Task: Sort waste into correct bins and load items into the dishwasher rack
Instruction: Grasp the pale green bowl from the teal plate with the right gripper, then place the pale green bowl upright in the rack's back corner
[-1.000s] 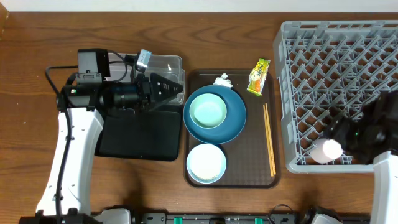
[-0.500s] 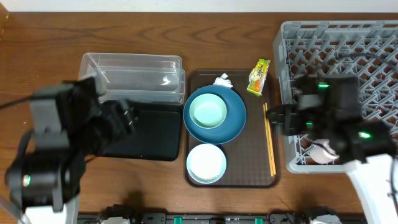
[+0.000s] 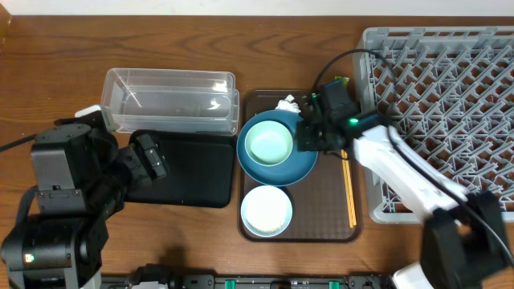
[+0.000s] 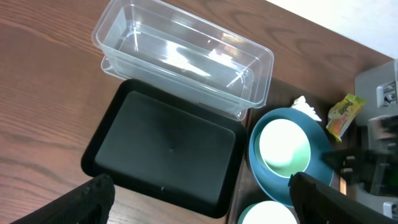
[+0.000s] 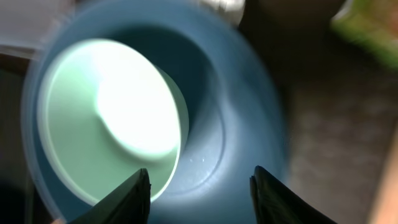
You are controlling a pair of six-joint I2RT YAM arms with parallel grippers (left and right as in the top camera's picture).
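The blue dish (image 3: 299,160) lies on the brown tray with the mint-green bowl (image 3: 269,144) inside it. In front of them sits the white bowl (image 3: 267,210). My right gripper (image 3: 309,136) hovers over the dish's right side, and in the right wrist view (image 5: 202,193) it is open and empty above the dish floor (image 5: 230,143), beside the mint bowl (image 5: 112,118). My left gripper (image 4: 202,205) is wide open and empty above the left part of the black tray (image 4: 161,146). The clear tub (image 3: 169,100) stands behind that tray. The tissue wad (image 3: 287,103), chopsticks (image 3: 348,193) and wrapper (image 4: 345,112) rest on the brown tray.
The grey dishwasher rack (image 3: 450,88) fills the right side, and my right arm (image 3: 401,177) crosses its near left corner. The brown serving tray (image 3: 321,221) sits mid-table. The black tray (image 3: 185,172) lies left of it, with bare wood further left.
My left arm drew back from over the clear tub to the front left and opened wider. My right arm swung from the rack to above the blue dish, its jaws narrowing.
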